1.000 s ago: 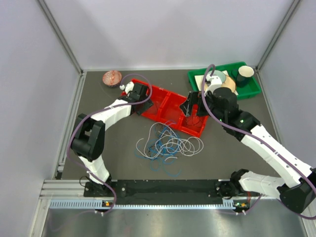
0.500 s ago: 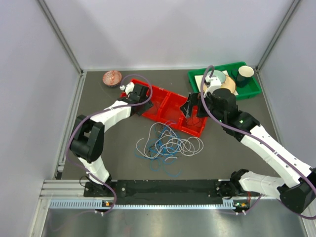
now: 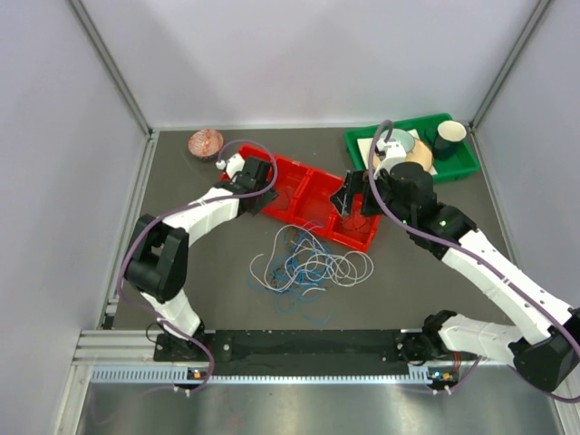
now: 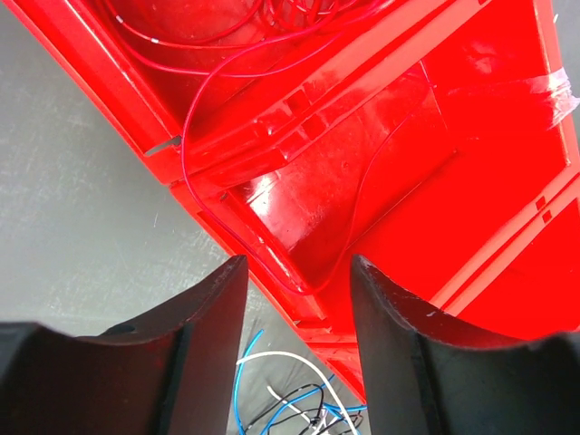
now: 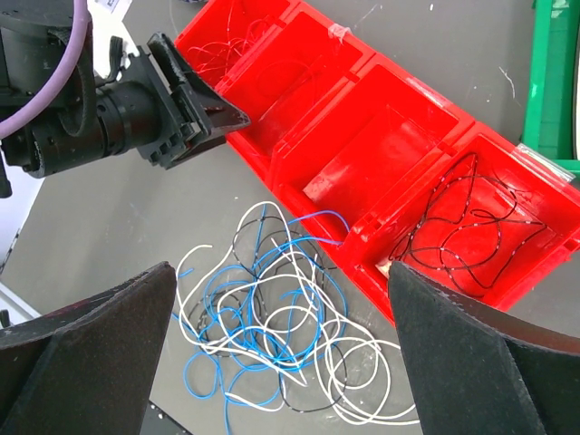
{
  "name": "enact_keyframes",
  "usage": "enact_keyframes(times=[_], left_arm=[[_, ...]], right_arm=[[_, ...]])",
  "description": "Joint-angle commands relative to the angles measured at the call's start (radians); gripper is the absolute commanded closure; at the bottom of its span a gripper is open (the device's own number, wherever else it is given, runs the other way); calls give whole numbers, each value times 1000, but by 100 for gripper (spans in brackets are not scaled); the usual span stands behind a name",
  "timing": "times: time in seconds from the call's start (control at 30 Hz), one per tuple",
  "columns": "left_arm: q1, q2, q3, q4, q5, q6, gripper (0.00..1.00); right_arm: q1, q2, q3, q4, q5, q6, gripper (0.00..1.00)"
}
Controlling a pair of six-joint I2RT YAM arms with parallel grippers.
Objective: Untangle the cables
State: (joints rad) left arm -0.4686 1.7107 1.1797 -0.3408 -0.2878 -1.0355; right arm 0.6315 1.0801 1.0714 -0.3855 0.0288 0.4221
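We judge the thin white, blue and black wires [image 5: 272, 308], lower centre, limp and light; we would perhaps grip the tangle's loose outer edge. The left gripper [image 4: 297, 272] and right gripper [image 5: 281, 272] gape empty.

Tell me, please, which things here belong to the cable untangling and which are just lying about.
For the job: cables in a loose heap; red tray holding sorted cables.
Lying about: green tray; dark cup in it; pinkish round object.

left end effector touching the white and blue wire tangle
Apart: right wrist view shows bare table between left end effector and tangle of thin white and blue wires.
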Motion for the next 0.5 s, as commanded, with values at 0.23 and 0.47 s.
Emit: enact_keyframes(times=[0.23, 0.47], left_arm=[[-4, 58, 35, 26, -4, -14, 52], [-4, 58, 43, 22, 3, -20, 72]], right_arm=[[-7, -23, -5, 27, 3, 3, 1], [-10, -22, -4, 28, 5, 0, 1]])
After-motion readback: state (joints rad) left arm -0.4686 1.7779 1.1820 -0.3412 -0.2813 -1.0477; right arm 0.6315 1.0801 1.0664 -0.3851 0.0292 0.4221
